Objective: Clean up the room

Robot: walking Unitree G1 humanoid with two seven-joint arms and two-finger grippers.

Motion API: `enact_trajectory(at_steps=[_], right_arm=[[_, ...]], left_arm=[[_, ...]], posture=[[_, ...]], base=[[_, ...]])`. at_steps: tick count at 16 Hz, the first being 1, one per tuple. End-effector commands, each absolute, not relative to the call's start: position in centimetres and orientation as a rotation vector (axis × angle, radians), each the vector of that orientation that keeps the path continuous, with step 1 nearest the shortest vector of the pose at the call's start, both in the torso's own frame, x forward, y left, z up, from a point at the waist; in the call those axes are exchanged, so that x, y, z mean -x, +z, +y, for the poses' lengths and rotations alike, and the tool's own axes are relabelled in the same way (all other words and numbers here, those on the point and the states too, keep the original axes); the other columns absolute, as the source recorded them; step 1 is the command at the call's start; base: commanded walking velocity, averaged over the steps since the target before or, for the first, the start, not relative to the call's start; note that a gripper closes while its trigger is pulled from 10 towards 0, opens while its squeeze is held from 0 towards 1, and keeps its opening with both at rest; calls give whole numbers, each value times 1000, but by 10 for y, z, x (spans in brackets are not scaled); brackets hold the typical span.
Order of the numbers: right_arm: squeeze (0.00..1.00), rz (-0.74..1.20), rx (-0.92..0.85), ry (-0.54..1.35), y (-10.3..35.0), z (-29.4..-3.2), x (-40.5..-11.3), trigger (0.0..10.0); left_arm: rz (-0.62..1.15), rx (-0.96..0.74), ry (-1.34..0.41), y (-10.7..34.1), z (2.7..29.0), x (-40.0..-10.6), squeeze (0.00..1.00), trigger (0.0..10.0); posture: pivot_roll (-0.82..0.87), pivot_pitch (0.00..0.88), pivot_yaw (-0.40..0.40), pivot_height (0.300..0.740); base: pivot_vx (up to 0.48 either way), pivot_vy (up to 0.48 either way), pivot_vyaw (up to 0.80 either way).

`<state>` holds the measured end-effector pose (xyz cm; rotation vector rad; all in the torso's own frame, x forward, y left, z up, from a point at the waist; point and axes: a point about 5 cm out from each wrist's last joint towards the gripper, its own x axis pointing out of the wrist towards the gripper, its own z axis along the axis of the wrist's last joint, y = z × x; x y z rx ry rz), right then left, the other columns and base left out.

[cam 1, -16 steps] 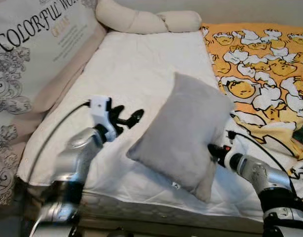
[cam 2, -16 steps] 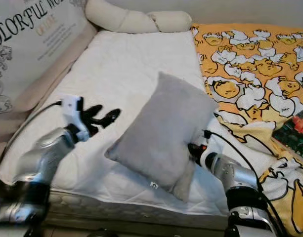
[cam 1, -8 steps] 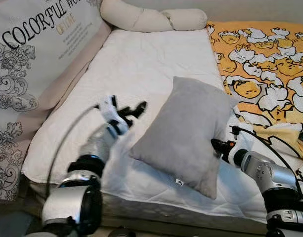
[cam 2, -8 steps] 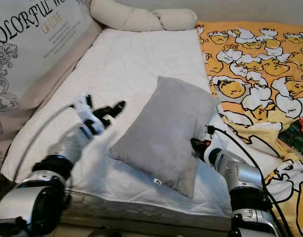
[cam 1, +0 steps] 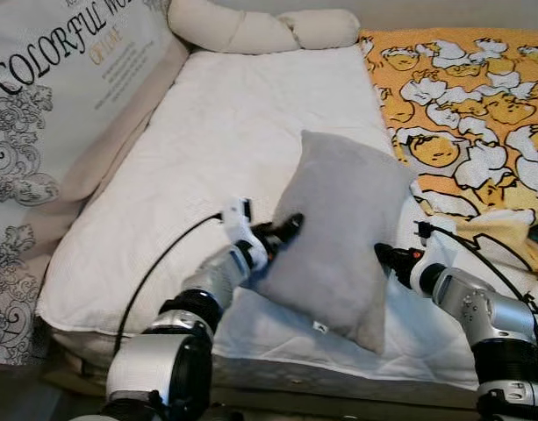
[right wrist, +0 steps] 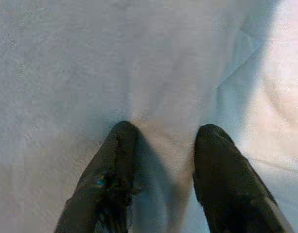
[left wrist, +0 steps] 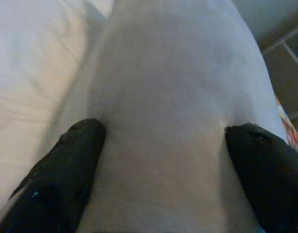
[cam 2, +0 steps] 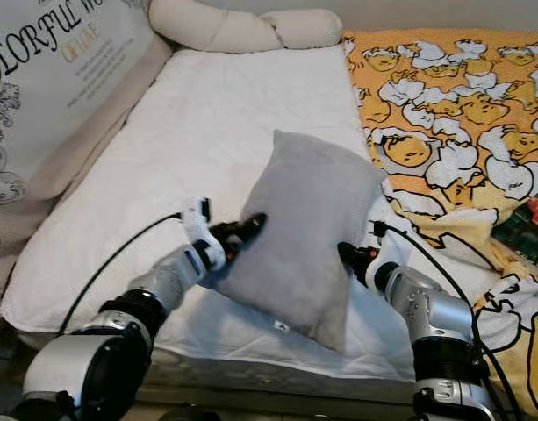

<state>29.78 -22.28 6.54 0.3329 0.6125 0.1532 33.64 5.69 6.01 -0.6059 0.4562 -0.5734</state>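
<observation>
On the bed: grey cushion [cam 1: 343,232] stands tilted on the white mattress pad [cam 1: 242,123], just beside the yellow duck-print blanket [cam 1: 466,114]; not yet put in its place.
Progress: early, by my judgement. The cushion is being taken between both arms but has not been carried anywhere; the blanket lies rumpled, and a green item [cam 2: 525,230] at its far edge is untouched.
Head of bed: cream knotted bolster [cam 1: 260,28] lies along the top; a printed headboard cushion [cam 1: 58,96] leans at the robot's left.
Left gripper [left wrist: 163,145]: arm reaches forward low over the mattress edge, fingers spread wide with the cushion's left edge bulging between them; the pads touch the fabric but have not pinched it.
Right gripper [right wrist: 163,145]: arm bent in from the right, fingers set against the cushion's right edge with a fold of fabric between them; they stand somewhat apart, and whether they truly grip I cannot tell.
Left to do: lift the cushion and set it toward the head.
</observation>
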Motion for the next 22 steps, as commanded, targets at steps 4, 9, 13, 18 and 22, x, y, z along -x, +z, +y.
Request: enact_trajectory(at_steps=[4,9,13,18,22], right_arm=[[0,587,-373,204,68,-206,-299,9255],[0,571,-397,204,60,-191,-298,0],[0,582,-406,202,53,-184,-295,0],[0,555,-372,151,51,-179,-297,0],[0,495,-449,203,62,-163,-304,0]], left_arm=[[519,611,-763,54,33,-321,0,5569],[515,570,-781,54,34,-321,0,0],[493,493,-729,53,42,-325,0,0],[402,450,-719,63,56,-333,0,0],[362,442,-733,70,55,-337,0,0]], posture=[[-163,35,110,740],[-147,8,105,740],[-139,0,105,740],[-123,0,98,740],[-106,0,83,740]], base=[[0,0,0],[0,0,0],[0,0,0],[0,0,0],[0,0,0]])
